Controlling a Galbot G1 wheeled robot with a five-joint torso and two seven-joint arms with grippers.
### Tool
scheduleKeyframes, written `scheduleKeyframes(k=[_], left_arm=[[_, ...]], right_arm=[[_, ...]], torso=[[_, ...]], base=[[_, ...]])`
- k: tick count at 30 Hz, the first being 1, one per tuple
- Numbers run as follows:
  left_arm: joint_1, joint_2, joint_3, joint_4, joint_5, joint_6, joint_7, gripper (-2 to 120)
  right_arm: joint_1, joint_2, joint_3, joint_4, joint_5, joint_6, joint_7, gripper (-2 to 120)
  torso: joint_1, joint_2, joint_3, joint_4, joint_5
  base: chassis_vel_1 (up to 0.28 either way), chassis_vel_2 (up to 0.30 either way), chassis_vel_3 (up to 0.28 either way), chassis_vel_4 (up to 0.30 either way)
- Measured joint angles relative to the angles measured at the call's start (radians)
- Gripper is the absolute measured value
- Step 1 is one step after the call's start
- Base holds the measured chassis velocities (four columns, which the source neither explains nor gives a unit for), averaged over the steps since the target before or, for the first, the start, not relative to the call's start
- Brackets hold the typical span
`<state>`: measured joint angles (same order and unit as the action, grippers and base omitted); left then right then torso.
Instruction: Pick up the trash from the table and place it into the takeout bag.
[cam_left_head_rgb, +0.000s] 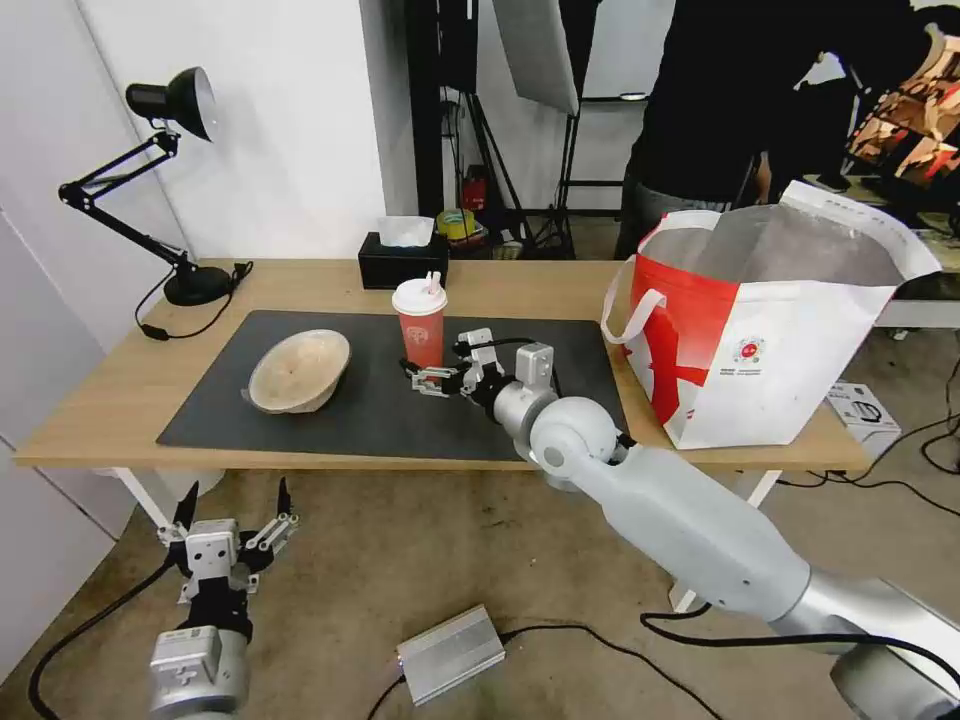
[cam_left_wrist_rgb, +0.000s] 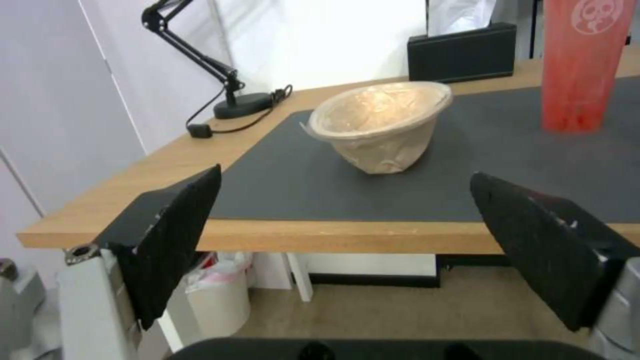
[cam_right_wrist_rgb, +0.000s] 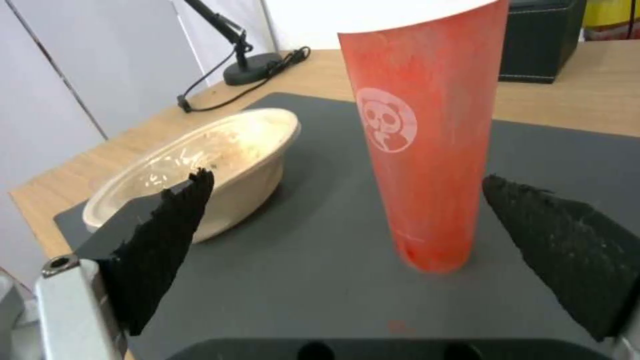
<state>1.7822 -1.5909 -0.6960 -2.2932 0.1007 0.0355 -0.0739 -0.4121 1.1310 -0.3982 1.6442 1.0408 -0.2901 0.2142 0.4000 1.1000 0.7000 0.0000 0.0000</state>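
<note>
The left gripper (cam_left_head_rgb: 232, 510) hangs in front of and higher than the table's front edge, over the floor at the near left corner. Its jaws are spread wide with nothing between them; in the left wrist view the two black pads (cam_left_wrist_rgb: 175, 235) frame the table edge and the tan bowl beyond. A small silver box (cam_left_head_rgb: 450, 652) with a cable lies on the floor just beside this arm.

The table (cam_left_head_rgb: 120, 400) carries a dark grey mat (cam_left_head_rgb: 350, 420) across its centre. The right arm reaches over the front edge onto the mat. The right gripper (cam_left_head_rgb: 428, 380) sits level with the middle of the red cup (cam_left_head_rgb: 420, 322), just in front of it. Its jaws are released; in the right wrist view the pads (cam_right_wrist_rgb: 160, 240) stand on either side of the cup (cam_right_wrist_rgb: 427, 150) without touching it.

The cup stands upright on the mat, white lid on, with a white panda mark on its side. The tan bowl (cam_left_head_rgb: 298, 370) rests on the mat to the cup's left, upright on its base with the opening facing upward.

The takeout bag (cam_left_head_rgb: 770, 340) stands open at the right end of the table, beside the mat, showing its foil lining.

Farther back, a black tissue box (cam_left_head_rgb: 402, 262) sits behind the cup. A black desk lamp (cam_left_head_rgb: 170, 180) stands at the far left corner.
</note>
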Motion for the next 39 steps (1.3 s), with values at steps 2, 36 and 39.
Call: scheduleKeyframes(k=[2,36,39], left_arm=[[0.003,0.0,-0.002,-0.003,0.0,0.0,0.0,100],[-0.002,-0.001,0.004,0.013,0.0,-0.002,0.0,100],[-0.002,-0.001,0.004,0.013,-0.001,-0.002,0.0,100]], right_arm=[[0.0,0.007,0.003,-0.012,-0.001,0.002,-0.001,100],[0.031,0.036,0.017,-0.169,-0.033,0.029,-0.038,100],[0.035,0.04,0.015,-0.181,-0.035,0.031,-0.042,100]], torso=[[0.0,0.0,0.0,0.0,0.0],[0.0,0.0,0.0,0.0,0.0],[0.0,0.0,0.0,0.0,0.0]], base=[[0.0,0.0,0.0,0.0],[0.0,0.0,0.0,0.0],[0.0,0.0,0.0,0.0]])
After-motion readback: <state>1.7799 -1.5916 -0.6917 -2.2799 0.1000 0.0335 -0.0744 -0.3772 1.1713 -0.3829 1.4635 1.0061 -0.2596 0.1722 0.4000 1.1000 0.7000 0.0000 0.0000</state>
